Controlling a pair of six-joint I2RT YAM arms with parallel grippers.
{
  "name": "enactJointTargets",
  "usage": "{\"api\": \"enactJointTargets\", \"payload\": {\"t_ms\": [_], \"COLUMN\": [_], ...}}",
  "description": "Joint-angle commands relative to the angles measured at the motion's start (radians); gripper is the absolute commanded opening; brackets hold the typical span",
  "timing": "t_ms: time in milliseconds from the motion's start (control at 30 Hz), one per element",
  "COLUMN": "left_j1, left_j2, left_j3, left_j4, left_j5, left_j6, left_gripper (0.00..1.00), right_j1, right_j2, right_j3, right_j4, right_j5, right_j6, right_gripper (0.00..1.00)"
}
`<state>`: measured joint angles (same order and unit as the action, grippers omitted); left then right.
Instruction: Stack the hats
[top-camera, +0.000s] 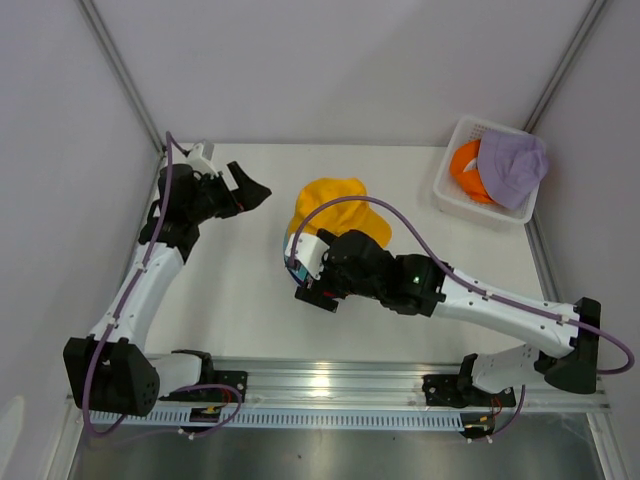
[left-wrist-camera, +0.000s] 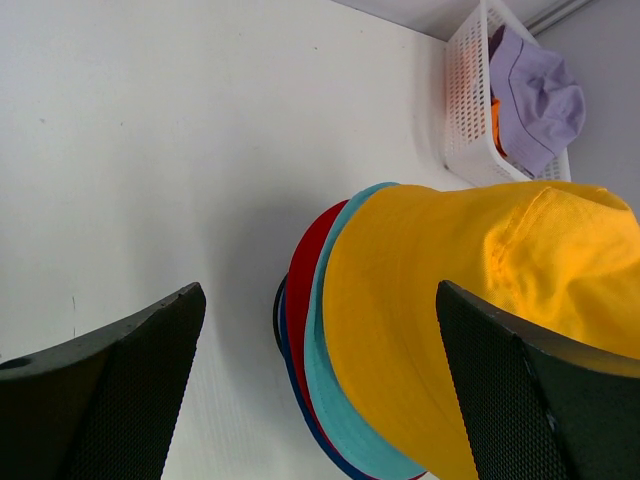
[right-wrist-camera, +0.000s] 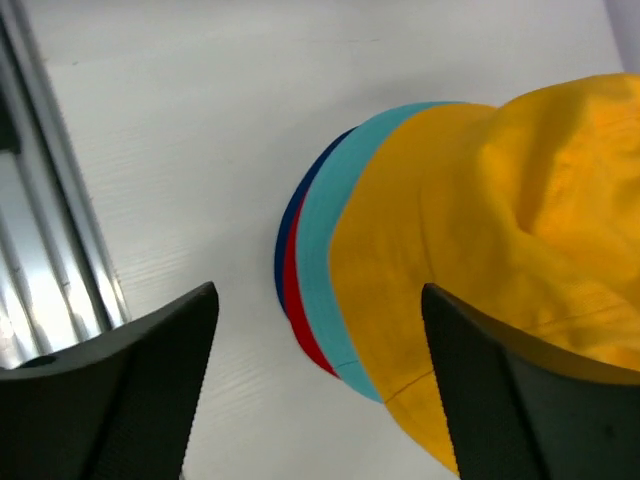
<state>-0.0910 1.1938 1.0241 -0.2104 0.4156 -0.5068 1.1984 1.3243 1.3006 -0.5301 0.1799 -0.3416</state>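
A yellow hat (top-camera: 330, 205) tops a pile in the middle of the table. Under it show the brims of a teal hat (right-wrist-camera: 325, 240), a red hat (right-wrist-camera: 305, 325) and a navy hat (right-wrist-camera: 288, 235). My right gripper (top-camera: 310, 285) hovers just near of the pile, open, with nothing between its fingers (right-wrist-camera: 318, 295). My left gripper (top-camera: 250, 188) stands open to the left of the pile, facing it (left-wrist-camera: 320, 300), and holds nothing. A lavender hat (top-camera: 512, 165) lies over an orange hat (top-camera: 465, 170) in the basket.
The white lattice basket (top-camera: 470, 205) stands at the back right corner of the table, also visible in the left wrist view (left-wrist-camera: 470, 90). A metal rail (top-camera: 330, 385) runs along the near edge. Grey walls close in the table on three sides.
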Motion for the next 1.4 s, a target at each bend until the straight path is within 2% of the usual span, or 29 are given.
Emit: {"api": "enactJointTargets", "payload": {"t_ms": [0,33,100,167,267,333,367,400,433,467,500,533,567,600,633,667,700,967,1100,1200,1367], "left_j1": [0.008,0.008,0.008,0.008,0.008,0.008,0.008,0.008,0.008,0.008,0.008,0.008,0.008,0.008,0.007,0.007,0.007,0.007,0.007,0.007,0.007], "left_j2": [0.007,0.009,0.013,0.015,0.016,0.013,0.012,0.007,0.000,-0.006,-0.011,-0.019,-0.020,-0.020,-0.020,-0.019,-0.019,-0.007,-0.005,-0.007,-0.014], "left_j3": [-0.010,-0.009,-0.010,-0.015,-0.025,-0.035,-0.053,-0.061,-0.070,-0.096,-0.102,-0.110,-0.120,-0.125,-0.122,-0.119,-0.114,-0.110,-0.116,-0.116,-0.114], "left_j4": [0.040,0.040,0.043,0.051,0.062,0.071,0.075,0.083,0.103,0.114,0.129,0.152,0.161,0.161,0.161,0.155,0.152,0.146,0.155,0.158,0.158], "left_j5": [0.023,0.023,0.028,0.041,0.061,0.072,0.074,0.074,0.075,0.077,0.081,0.083,0.086,0.092,0.092,0.094,0.092,0.091,0.094,0.100,0.098], "left_j6": [-0.016,-0.016,-0.019,-0.028,-0.048,-0.062,-0.081,-0.093,-0.119,-0.131,-0.145,-0.165,-0.173,-0.177,-0.177,-0.176,-0.174,-0.164,-0.170,-0.170,-0.168], "left_gripper": [1.00,0.99,0.99,0.99,0.99,0.99,0.99,0.98,0.97,0.97,0.96,0.95,0.95,0.94,0.94,0.93,0.93,0.93,0.93,0.93,0.93], "right_j1": [0.007,0.007,0.006,0.001,-0.092,-0.270,-0.348,-0.511,-0.584,-0.653,-0.765,-0.802,-0.830,-0.848,-0.864,-0.864,-0.862,-0.835,-0.813,-0.801,-0.772], "right_j2": [-0.049,-0.069,-0.085,-0.102,-0.128,-0.134,-0.129,-0.123,-0.119,-0.116,-0.120,-0.129,-0.166,-0.189,-0.212,-0.235,-0.270,-0.430,-0.493,-0.496,-0.447], "right_j3": [0.083,0.103,0.156,0.184,0.209,0.212,0.210,0.206,0.169,0.132,0.085,-0.045,-0.122,-0.197,-0.324,-0.372,-0.411,-0.608,-0.684,-0.704,-0.641], "right_j4": [-0.080,-0.094,-0.132,-0.145,-0.125,-0.104,-0.094,-0.093,-0.090,-0.067,-0.035,0.005,0.133,0.201,0.255,0.351,0.379,0.522,0.628,0.705,0.581], "right_j5": [-0.126,-0.150,-0.209,-0.198,-0.195,-0.184,-0.235,-0.258,-0.314,-0.357,-0.411,-0.503,-0.540,-0.563,-0.559,-0.550,-0.522,-0.384,-0.294,-0.283,-0.278], "right_j6": [0.062,0.075,0.114,0.157,0.258,0.373,0.439,0.596,0.678,0.755,0.900,0.979,1.050,1.185,1.251,1.300,1.381,1.624,1.694,1.725,1.705], "right_gripper": [0.88,0.95,0.99,1.00,0.99,0.99,1.00,0.99,1.00,1.00,1.00,1.00,0.99,0.99,0.99,0.99,1.00,0.98,0.95,0.90,0.89]}}
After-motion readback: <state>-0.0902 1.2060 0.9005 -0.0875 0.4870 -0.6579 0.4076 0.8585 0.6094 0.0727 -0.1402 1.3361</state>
